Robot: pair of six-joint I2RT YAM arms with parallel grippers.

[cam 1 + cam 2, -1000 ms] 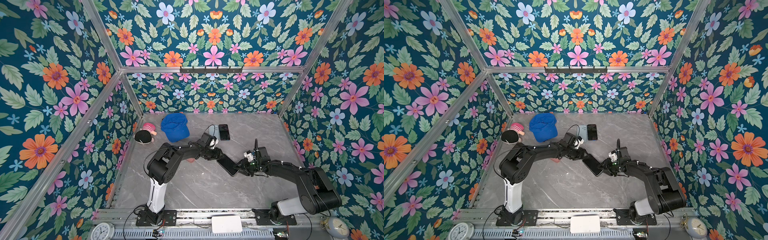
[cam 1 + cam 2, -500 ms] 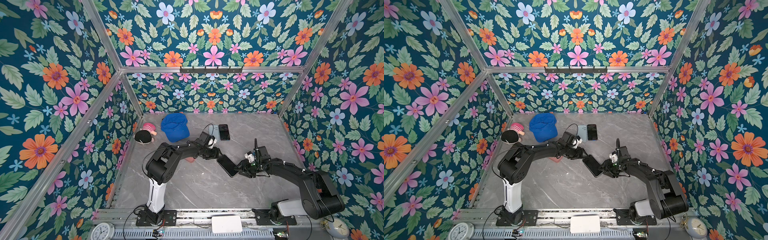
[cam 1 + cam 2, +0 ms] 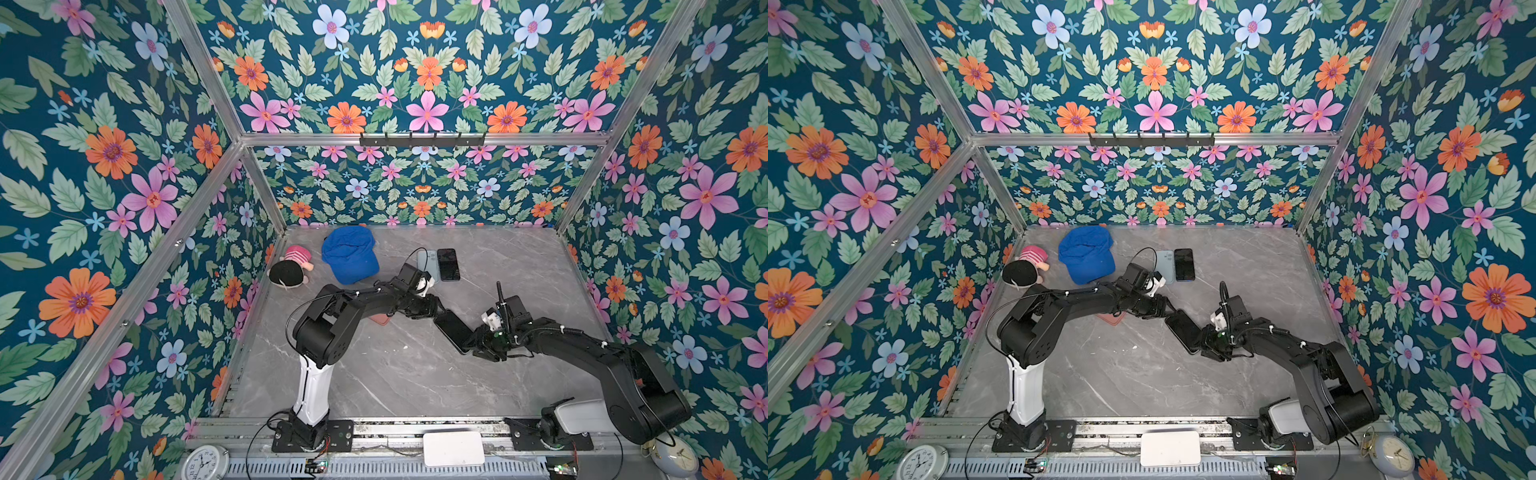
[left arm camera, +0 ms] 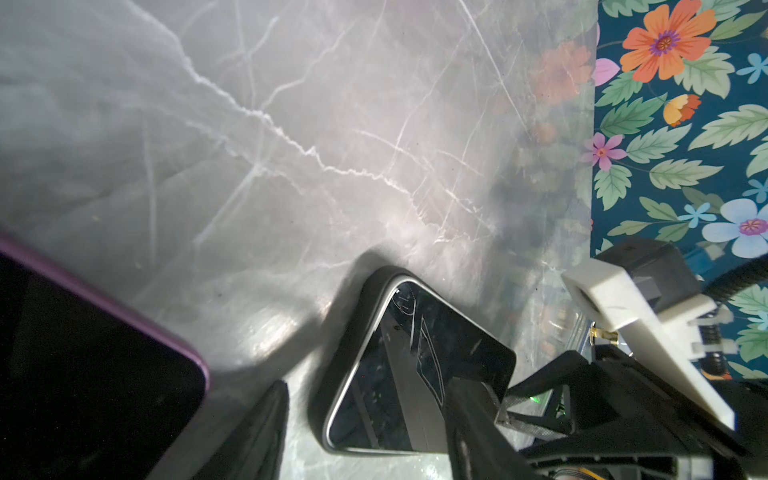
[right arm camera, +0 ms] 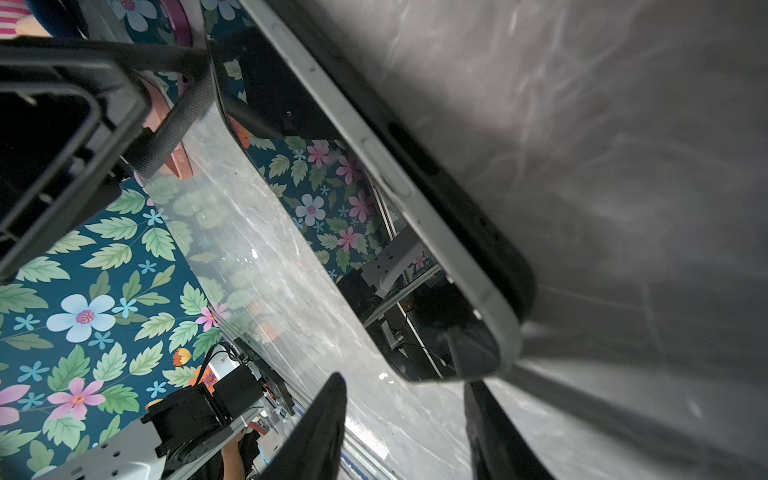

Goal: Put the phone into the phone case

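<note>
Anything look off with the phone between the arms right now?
Yes. The phone looks not fully seated: in the right wrist view its silver side edge stands proud of the black phone case along that side.

A blue cap (image 3: 350,258) lies beside a plush doll (image 3: 291,270) at the back left; a clock (image 3: 205,463) sits front left.

My left arm (image 3: 357,303) rises from its base at seven o'clock, folds at the elbow and stretches low toward three o'clock, its left gripper (image 3: 438,311) near the centre with fingers (image 4: 266,428) parted. My right arm (image 3: 582,345) comes from five o'clock and lies low toward ten o'clock, its right gripper (image 3: 473,347) facing the left one, fingers (image 5: 324,419) spread too.
</note>
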